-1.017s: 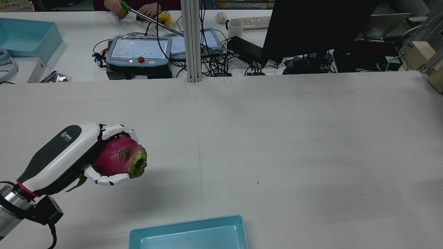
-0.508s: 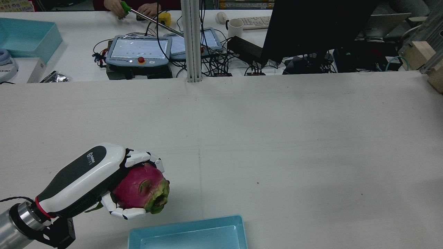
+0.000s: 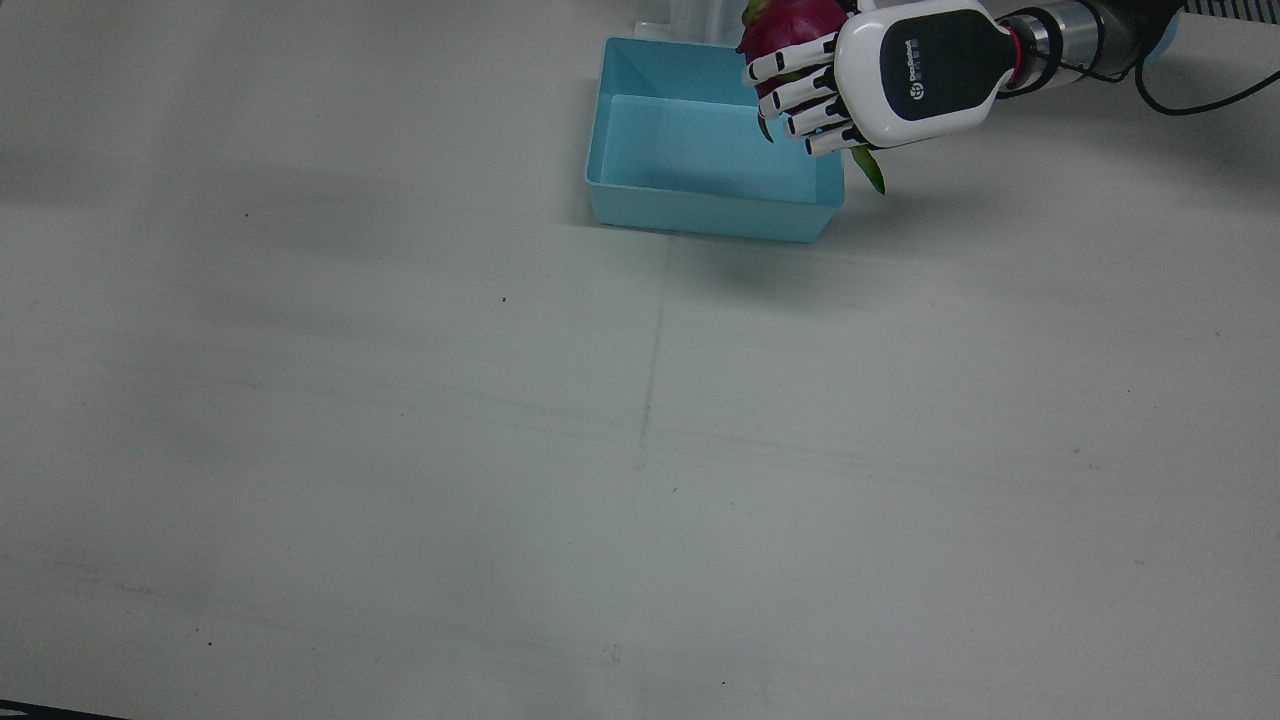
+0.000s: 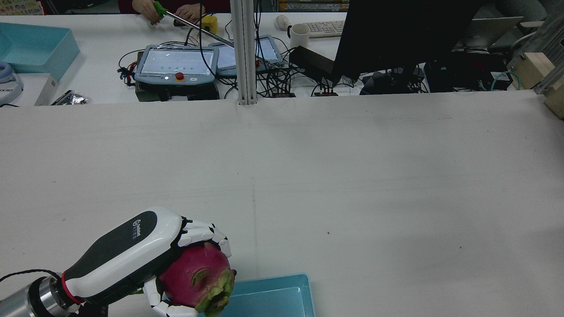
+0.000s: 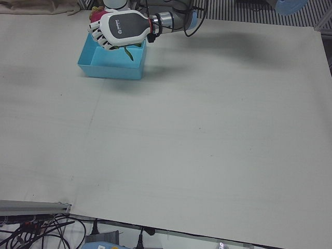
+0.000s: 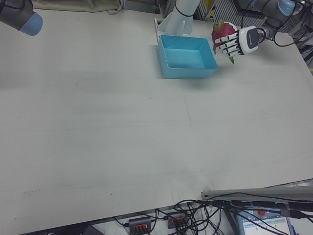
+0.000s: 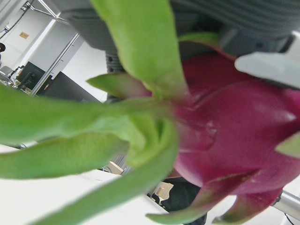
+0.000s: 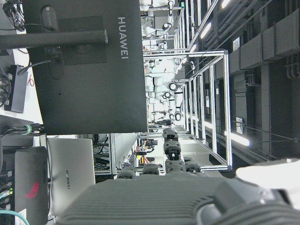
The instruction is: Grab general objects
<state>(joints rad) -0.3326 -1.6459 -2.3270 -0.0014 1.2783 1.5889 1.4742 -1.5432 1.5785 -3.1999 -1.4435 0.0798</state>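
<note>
My left hand [image 4: 132, 257] is shut on a magenta dragon fruit [image 4: 198, 276] with green scales and holds it in the air. The fruit hangs at the left edge of a light blue bin [image 4: 273, 299] at the near edge of the rear view. In the front view the hand [image 3: 900, 70] and fruit [image 3: 790, 28] sit over the bin's [image 3: 690, 140] top right corner. The fruit fills the left hand view [image 7: 225, 126]. The bin shows nothing inside it. The right hand view shows a black monitor, a laptop and the lab beyond, with a dark ribbed part of my right hand [image 8: 154, 199] and its fingers at the bottom.
Beyond the table's far edge stand a metal post [image 4: 244, 53], teach pendants [image 4: 176, 64], a black monitor [image 4: 396, 35], cables and another blue bin [image 4: 35, 46]. A person's hands [image 4: 150, 9] work there. An arm joint with a blue cap [image 6: 22, 17] hangs at the right-front view's top left.
My left hand has carried the dragon fruit toward the near edge of the table and to the right, from open table to the bin's left edge. The grip is unchanged.
</note>
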